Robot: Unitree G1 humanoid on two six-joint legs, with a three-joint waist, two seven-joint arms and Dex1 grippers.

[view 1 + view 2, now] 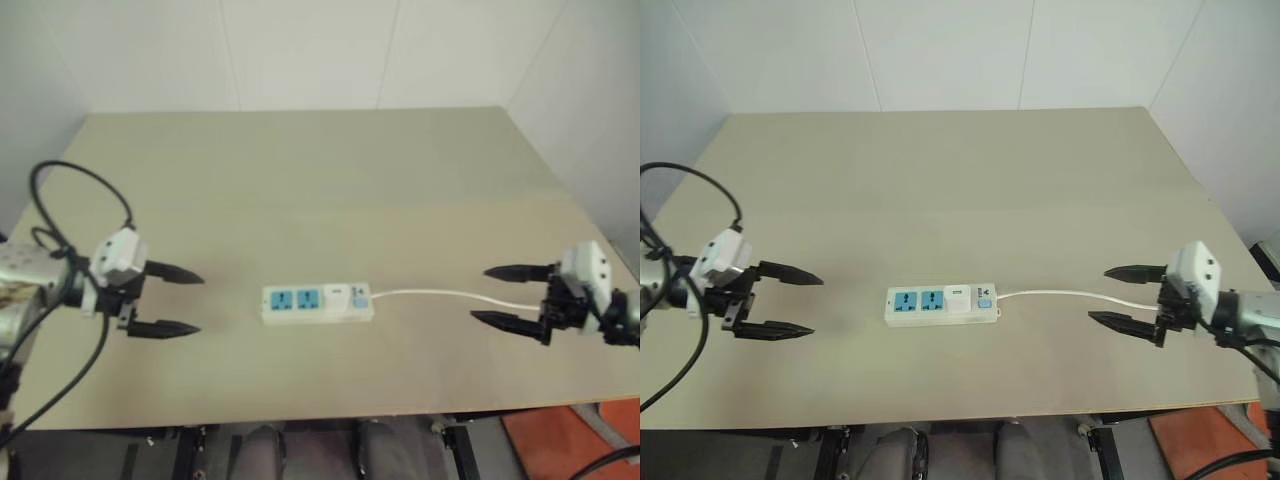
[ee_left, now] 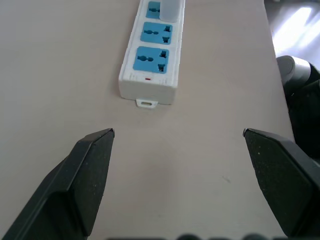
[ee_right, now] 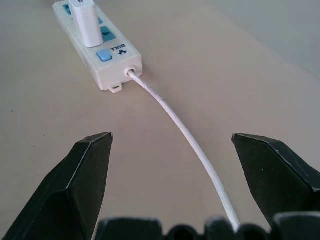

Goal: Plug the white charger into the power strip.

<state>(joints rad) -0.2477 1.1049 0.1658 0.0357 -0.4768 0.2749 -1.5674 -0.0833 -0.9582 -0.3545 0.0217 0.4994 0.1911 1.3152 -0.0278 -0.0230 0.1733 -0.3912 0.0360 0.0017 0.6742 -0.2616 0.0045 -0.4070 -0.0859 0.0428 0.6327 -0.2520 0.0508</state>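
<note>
**Charger seated in strip, both pincers wide open, empty**

White charger (image 3: pixel 86 21) stands upright in the socket nearest the switch end of the power strip (image 1: pixel 943 304); strip lies mid-counter (image 1: pixel 960 180), lengthwise L–R.

Head views: charger reads only as a pale block beside two blue sockets, hard to make out. R wrist view shows it clearly, plus blue switch (image 3: pixel 103 55) and thin white cable (image 3: pixel 185 135) leaving the strip end toward the right pincer (image 1: pixel 1118 296). Charger top cut off by frame edge in both wrist views.

Left pincer (image 1: pixel 790 302) well apart from strip's far end, fingers spread wide, nothing held. Right pincer same, cable passing between its fingers; contact w/ cable can't be told.
</note>
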